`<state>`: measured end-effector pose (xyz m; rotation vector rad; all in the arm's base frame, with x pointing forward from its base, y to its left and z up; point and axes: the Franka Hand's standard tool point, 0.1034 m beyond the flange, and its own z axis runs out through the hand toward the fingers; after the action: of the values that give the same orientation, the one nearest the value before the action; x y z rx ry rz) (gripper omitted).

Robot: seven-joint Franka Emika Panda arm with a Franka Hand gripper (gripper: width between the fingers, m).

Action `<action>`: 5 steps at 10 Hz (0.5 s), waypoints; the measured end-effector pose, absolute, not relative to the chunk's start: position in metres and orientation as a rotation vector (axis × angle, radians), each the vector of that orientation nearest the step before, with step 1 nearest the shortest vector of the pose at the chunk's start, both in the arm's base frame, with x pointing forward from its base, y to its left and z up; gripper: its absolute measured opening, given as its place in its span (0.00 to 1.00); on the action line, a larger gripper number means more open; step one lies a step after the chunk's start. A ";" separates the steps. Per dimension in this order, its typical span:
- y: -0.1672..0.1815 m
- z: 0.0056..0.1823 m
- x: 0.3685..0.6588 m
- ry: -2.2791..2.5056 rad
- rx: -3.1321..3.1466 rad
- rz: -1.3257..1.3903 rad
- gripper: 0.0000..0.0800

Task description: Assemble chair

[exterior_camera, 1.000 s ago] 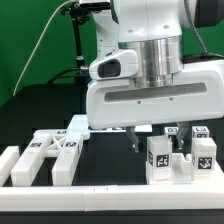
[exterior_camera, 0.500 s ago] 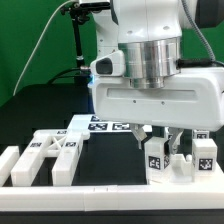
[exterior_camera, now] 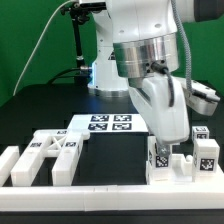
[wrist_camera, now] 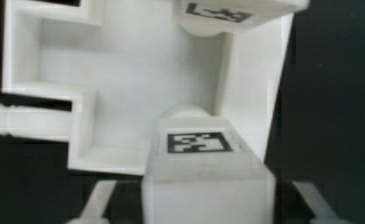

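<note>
My gripper [wrist_camera: 204,203] straddles a tagged upright post [wrist_camera: 209,160] of the chair, one finger on each side, and my jaws are pressing on it. The post belongs to the chair cluster [exterior_camera: 185,160] standing by the border rail [exterior_camera: 90,186] at the exterior view's right. That is well apart from the loose pieces [exterior_camera: 50,155] at that view's left, with the marker board [exterior_camera: 110,123] further back between the two groups. My wrist leans rather than hanging plumb, and that worries me. If my hold is only partial, the post will likely slip or twist. If I pull or push along this lean, it could bind against the notched panel [wrist_camera: 143,90], or I might drag the whole cluster against the rail and topple the neighbouring tagged block [exterior_camera: 205,150].
</note>
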<state>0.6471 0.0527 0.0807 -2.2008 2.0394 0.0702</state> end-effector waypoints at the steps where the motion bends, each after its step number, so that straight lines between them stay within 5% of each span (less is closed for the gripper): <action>1: 0.053 0.081 0.647 2.038 -2.202 0.070 0.56; 2: 0.053 0.081 0.647 2.006 -2.230 0.067 0.56; 3: 0.052 0.080 0.647 1.926 -2.305 0.056 0.75; 5: 0.048 0.079 0.647 1.384 -2.668 0.008 0.80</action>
<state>0.6467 0.0476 0.0787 -2.6678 1.3835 0.0081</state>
